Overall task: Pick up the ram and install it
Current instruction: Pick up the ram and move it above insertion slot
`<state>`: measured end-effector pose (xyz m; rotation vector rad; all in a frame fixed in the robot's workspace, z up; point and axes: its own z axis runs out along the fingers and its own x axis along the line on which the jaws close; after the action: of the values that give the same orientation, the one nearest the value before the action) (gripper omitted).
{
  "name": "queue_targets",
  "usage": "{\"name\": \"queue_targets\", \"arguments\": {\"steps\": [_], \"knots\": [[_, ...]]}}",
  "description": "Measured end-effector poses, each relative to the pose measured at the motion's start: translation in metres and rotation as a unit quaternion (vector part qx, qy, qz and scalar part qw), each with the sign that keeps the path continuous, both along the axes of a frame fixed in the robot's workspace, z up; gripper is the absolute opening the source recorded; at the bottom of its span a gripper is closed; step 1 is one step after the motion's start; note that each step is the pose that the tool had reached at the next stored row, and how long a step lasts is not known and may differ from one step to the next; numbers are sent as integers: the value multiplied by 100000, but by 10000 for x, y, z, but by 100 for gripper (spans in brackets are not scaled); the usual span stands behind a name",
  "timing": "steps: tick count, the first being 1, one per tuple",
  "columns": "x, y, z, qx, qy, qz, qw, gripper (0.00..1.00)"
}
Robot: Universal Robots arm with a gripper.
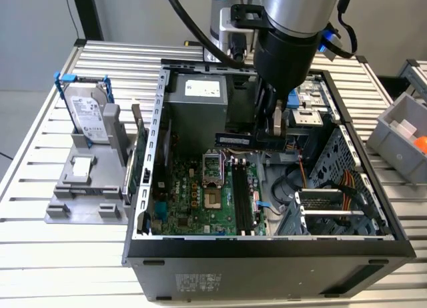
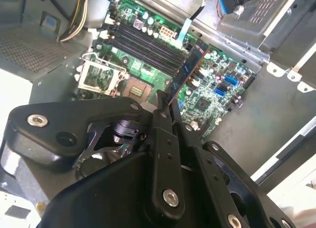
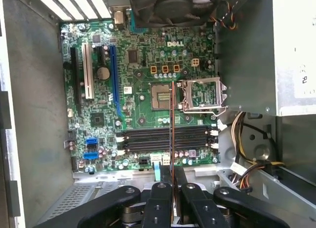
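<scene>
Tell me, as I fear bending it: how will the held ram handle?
The ram seems stiff: held near one end, it juts level from the gripper without sagging. Its thin board looks light, probably fragile against sideways force.

The silver-and-black cylindrical robot arm (image 1: pixel 293 21) is pointing steeply downward from above. Its black metal two-finger gripper (image 1: pixel 275 131) is, as far as both wrist views show, clamping narrowly on the thin bluish-green ram stick (image 3: pixel 172 119), holding it edge-on.

Open case (image 1: pixel 267 268) sits mid-table (image 1: pixel 67 255). Motherboard (image 1: pixel 190 201) on its floor, power supply (image 1: pixel 197 115) behind. Ram (image 1: pixel 237 141), pinched in gripper (image 1: pixel 275 138), above the board. Hard drive (image 1: pixel 87 115) upright in rack (image 1: pixel 83 188), exterior view's left.
</scene>
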<state>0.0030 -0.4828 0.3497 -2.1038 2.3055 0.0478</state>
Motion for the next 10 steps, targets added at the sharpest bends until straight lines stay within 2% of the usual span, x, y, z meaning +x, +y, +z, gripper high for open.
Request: {"name": "queue_targets", "arguments": {"steps": [10], "knots": [[22, 4, -18, -5, 2, -163, 100000, 0]]}}
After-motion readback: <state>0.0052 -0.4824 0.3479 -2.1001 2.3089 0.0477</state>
